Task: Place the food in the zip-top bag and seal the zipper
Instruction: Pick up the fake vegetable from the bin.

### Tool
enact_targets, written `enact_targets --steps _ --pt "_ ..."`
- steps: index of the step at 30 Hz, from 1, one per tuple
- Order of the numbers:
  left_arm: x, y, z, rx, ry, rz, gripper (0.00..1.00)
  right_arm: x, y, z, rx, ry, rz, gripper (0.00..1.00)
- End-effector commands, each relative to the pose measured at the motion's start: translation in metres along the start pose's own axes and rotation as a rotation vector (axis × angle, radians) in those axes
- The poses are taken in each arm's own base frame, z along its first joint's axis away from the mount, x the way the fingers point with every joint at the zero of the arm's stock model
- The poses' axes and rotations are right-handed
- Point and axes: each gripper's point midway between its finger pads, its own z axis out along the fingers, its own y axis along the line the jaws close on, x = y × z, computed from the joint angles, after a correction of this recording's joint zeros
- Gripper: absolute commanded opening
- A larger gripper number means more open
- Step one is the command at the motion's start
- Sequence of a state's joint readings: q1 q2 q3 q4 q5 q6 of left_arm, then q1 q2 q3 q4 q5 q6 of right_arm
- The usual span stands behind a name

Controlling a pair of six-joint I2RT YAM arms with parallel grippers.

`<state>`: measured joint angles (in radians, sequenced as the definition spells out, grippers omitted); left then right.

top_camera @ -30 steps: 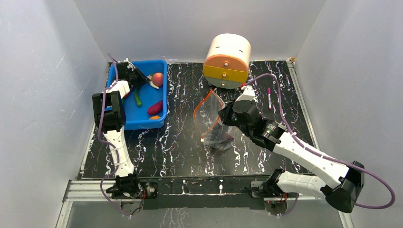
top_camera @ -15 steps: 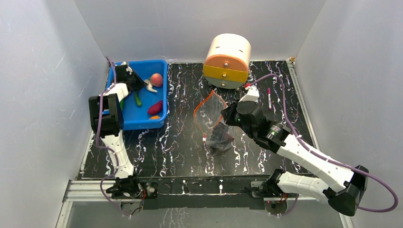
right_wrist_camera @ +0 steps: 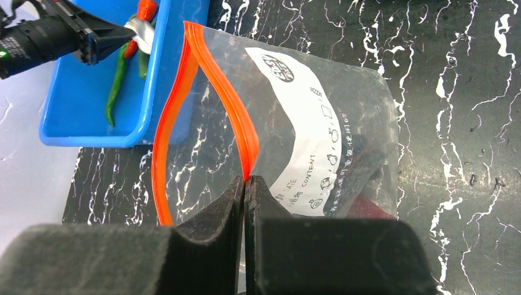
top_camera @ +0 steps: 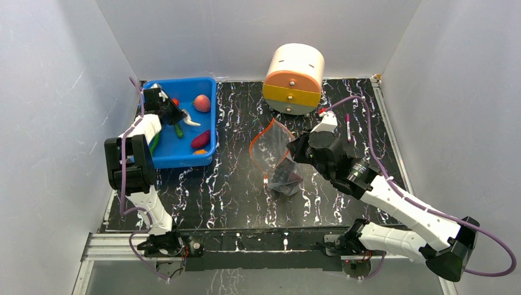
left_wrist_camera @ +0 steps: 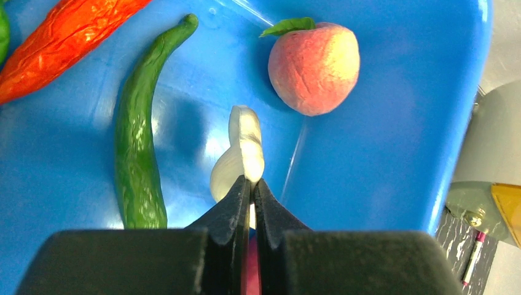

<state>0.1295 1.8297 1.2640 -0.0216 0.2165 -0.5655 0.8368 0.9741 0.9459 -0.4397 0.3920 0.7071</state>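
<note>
White garlic piece (left_wrist_camera: 241, 153) sits pinched in my closed left gripper (left_wrist_camera: 252, 184) inside the bin (left_wrist_camera: 393, 153), bag (right_wrist_camera: 319, 123) lying to its right, mouth gaping binward, right gripper (right_wrist_camera: 244, 181) clamped on the zipper (right_wrist_camera: 221, 104).

A: Left arm (top_camera: 152, 203) and right arm (top_camera: 399, 204) are both showing white link shells with black joint housings.
B: Confirming. A purple cable (top_camera: 495, 236) is running along each arm, and the bases (top_camera: 163, 241) are showing black.
A: Fingers (left_wrist_camera: 230, 209) are reading matte black and wedge-shaped, tapering to thin tips from a black block.
</note>
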Motion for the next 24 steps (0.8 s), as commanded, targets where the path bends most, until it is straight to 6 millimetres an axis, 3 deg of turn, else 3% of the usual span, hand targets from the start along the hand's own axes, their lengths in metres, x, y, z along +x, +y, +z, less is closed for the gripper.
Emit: enact_targets --steps 1,9,17,24 --pt "-0.014 -0.028 -0.049 0.08 -0.061 0.021 0.0 -0.012 0.01 -0.004 -0.052 -0.046 0.036 0.0" --pt "0.016 -0.062 -0.099 0.226 0.0 0.086 0.0 -0.007 0.013 0.006 -0.052 -0.036 0.05 0.0" --pt "0.058 -0.111 -0.141 0.401 0.087 0.166 0.0 -0.01 0.018 0.015 -0.043 -0.042 0.056 0.0" --pt "0.099 -0.163 -0.193 0.648 0.191 0.278 0.0 -0.012 0.018 0.02 -0.023 -0.054 0.056 0.0"
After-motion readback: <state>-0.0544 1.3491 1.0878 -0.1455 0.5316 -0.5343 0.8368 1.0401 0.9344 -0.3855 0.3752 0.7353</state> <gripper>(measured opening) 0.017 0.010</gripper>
